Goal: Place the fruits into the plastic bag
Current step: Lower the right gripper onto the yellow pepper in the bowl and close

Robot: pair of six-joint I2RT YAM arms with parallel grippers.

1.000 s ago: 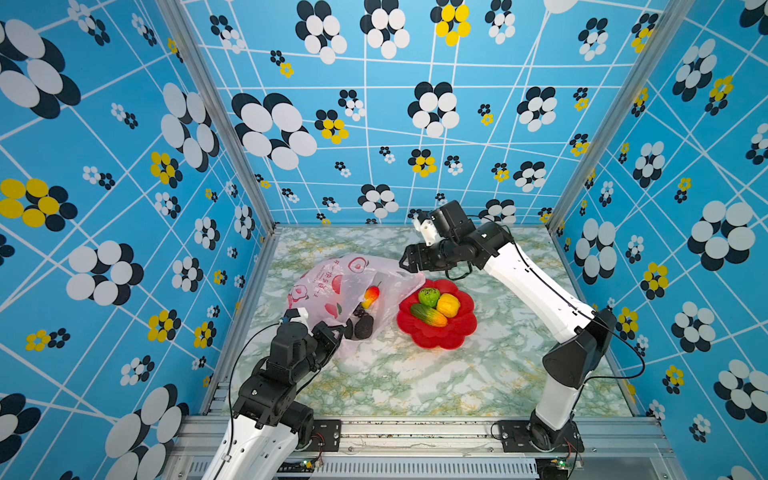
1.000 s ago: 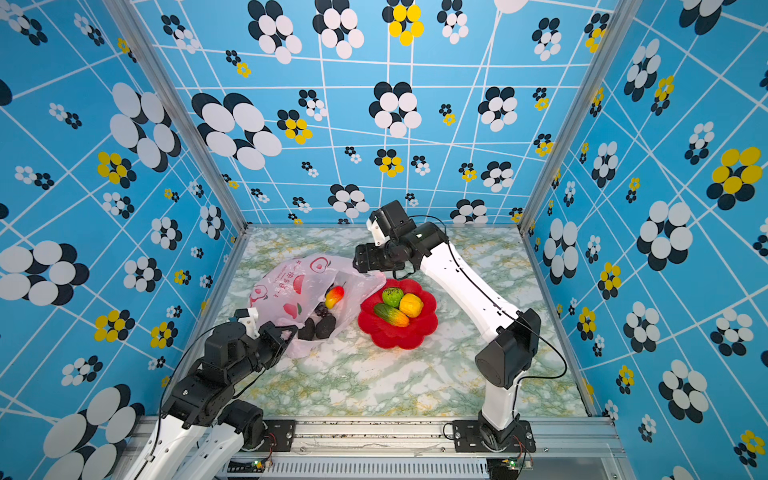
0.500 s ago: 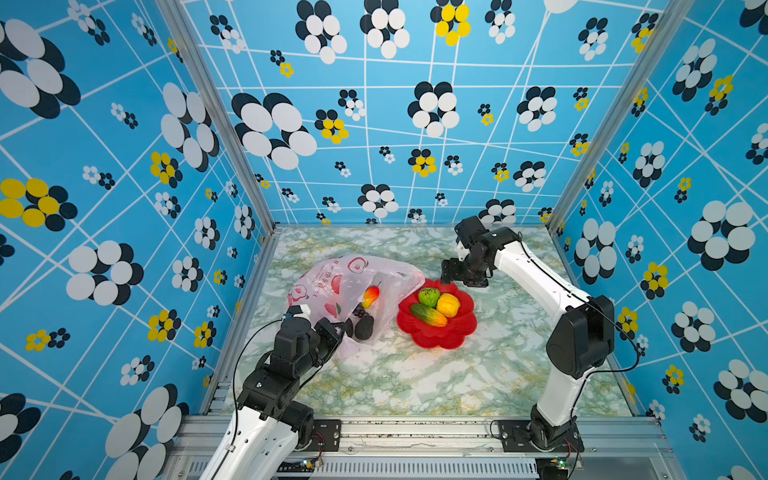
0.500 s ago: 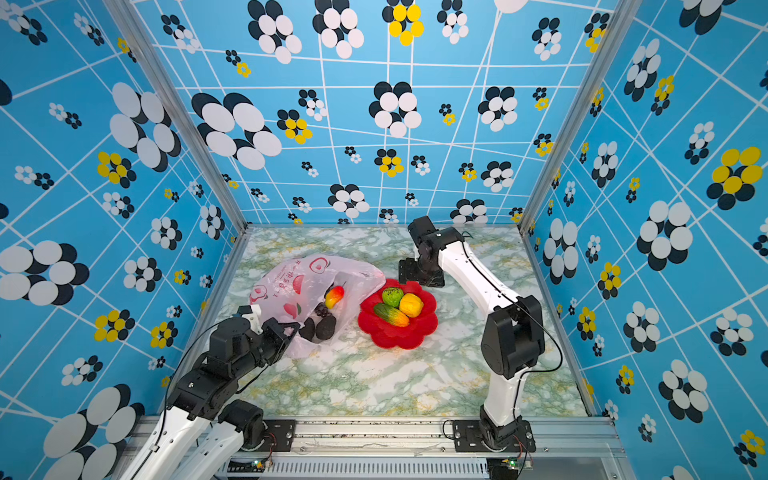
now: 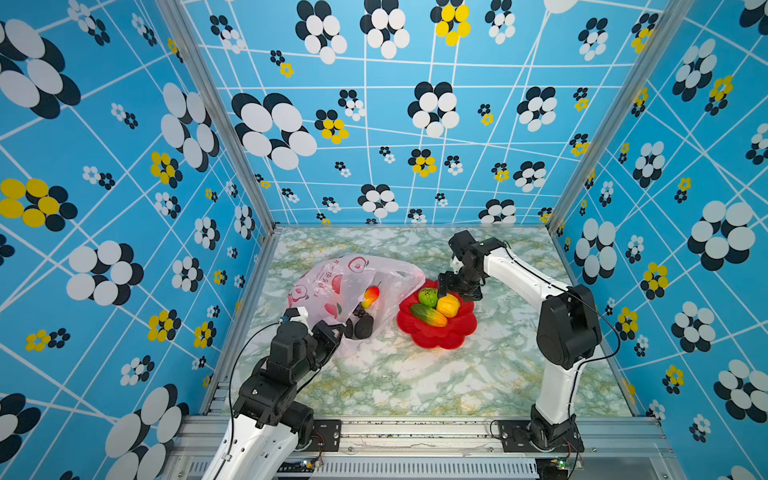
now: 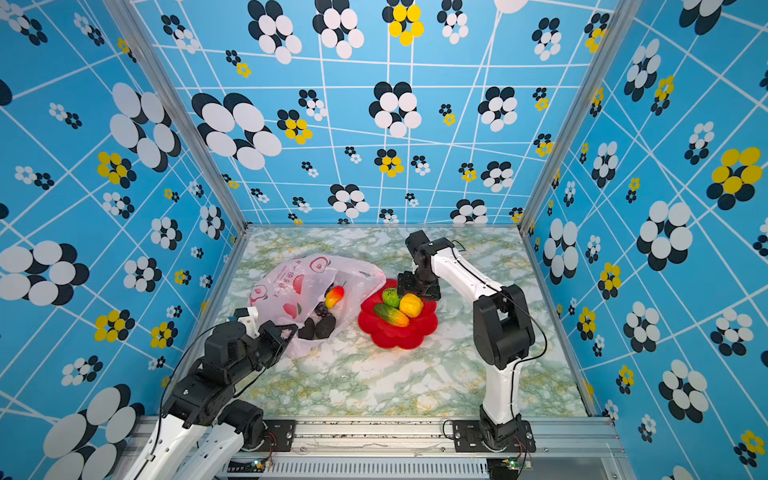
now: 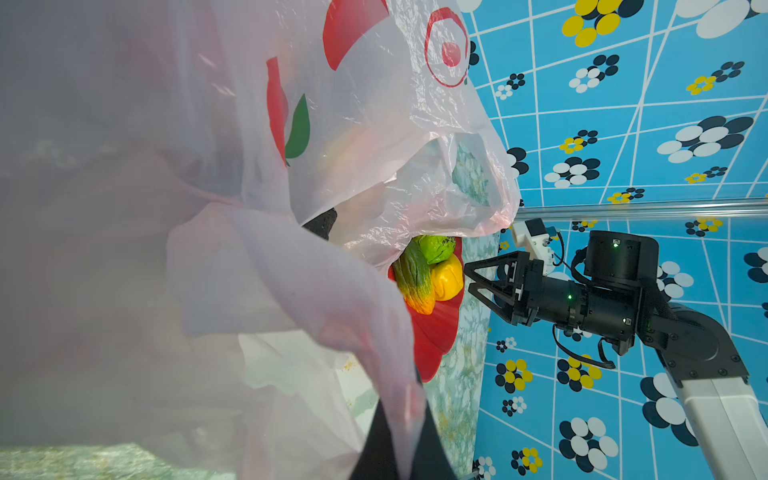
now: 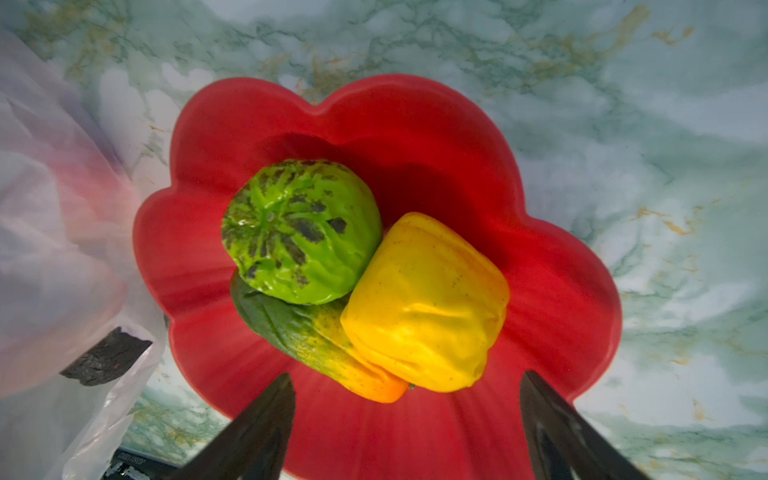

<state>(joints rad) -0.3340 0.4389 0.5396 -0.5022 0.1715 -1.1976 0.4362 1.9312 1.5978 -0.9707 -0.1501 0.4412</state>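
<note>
Right gripper (image 7: 467, 277) first: jaws spread wide, nothing between them, hanging over the far rim of the red flower-shaped dish (image 5: 440, 338), just beside the kiwi (image 5: 428, 296). Left gripper (image 5: 336, 334): jaws pressed together, pinching the near edge of the plastic bag (image 5: 332, 286), and the bag's mouth gapes toward the dish. The left fingertips are buried in film. In the left wrist view two dark fingers show at the frame's edge with pink film pinched between them, and the film veils over half of that view.

The bag lies on the marble-patterned table (image 5: 395, 382), its right edge just beside the dish. Inside, the mango (image 5: 371, 294) shows clearly through the mouth. Next to it sits the grape bunch (image 5: 358, 310), dark and hard to make out. The avocado (image 5: 364, 327) lies at the mouth, touching another dark lump I can't name.

In the dish the kiwi touches the yellow fruit (image 5: 448, 305), and the green-to-orange oblong fruit (image 5: 428, 315) lies half tucked under both. The right wrist view cuts off the right gripper's fingers and the dish's near lobe, and only a rough dark corner pokes out from the film.

Red writing (image 5: 322, 284) runs across the bag's top among printed fruit shapes, too small to read.
</note>
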